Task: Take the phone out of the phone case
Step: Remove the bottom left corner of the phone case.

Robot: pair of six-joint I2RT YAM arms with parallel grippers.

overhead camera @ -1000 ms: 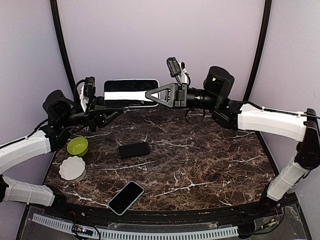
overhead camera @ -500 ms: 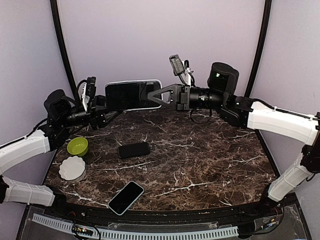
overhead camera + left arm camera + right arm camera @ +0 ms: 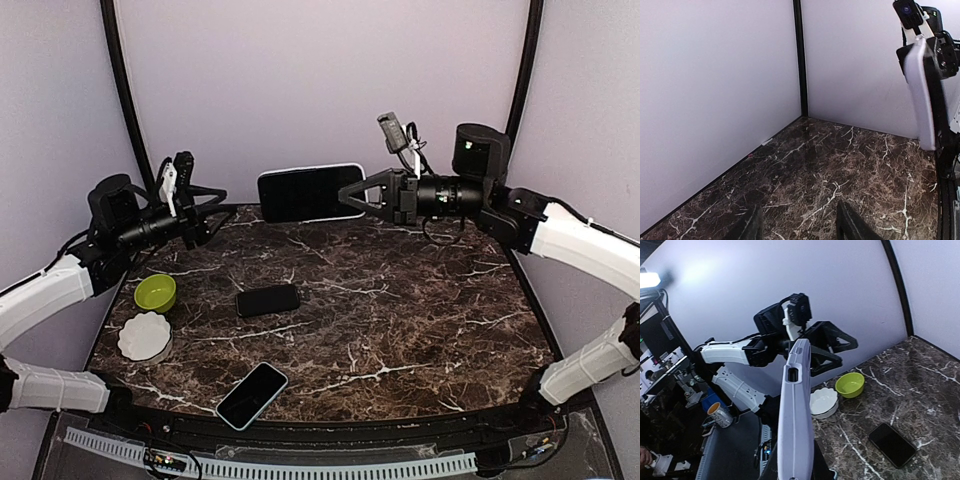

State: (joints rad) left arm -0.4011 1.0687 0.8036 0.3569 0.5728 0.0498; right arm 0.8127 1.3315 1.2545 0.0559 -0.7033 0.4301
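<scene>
The phone (image 3: 305, 192), dark screen facing the camera, sits inside a white phone case (image 3: 312, 216) held level in the air over the back of the table. My right gripper (image 3: 350, 196) is shut on the case's right end. The right wrist view shows the case (image 3: 796, 415) edge-on, rising from between the right gripper's (image 3: 796, 472) jaws. My left gripper (image 3: 228, 212) stands open to the left of the case, apart from it. In the left wrist view its dark fingers (image 3: 850, 225) have only the table between them, and the case (image 3: 920, 95) hangs at the far right.
A black phone (image 3: 268, 300) lies mid-table and another phone (image 3: 252, 395) lies near the front edge. A green bowl (image 3: 155, 292) and a white scalloped bowl (image 3: 145, 336) stand at the left. Walls close the back and both sides.
The left gripper opened, let go of the case's left end and drew back left. The right gripper carried the cased phone to the right and turned its screen toward the camera.
</scene>
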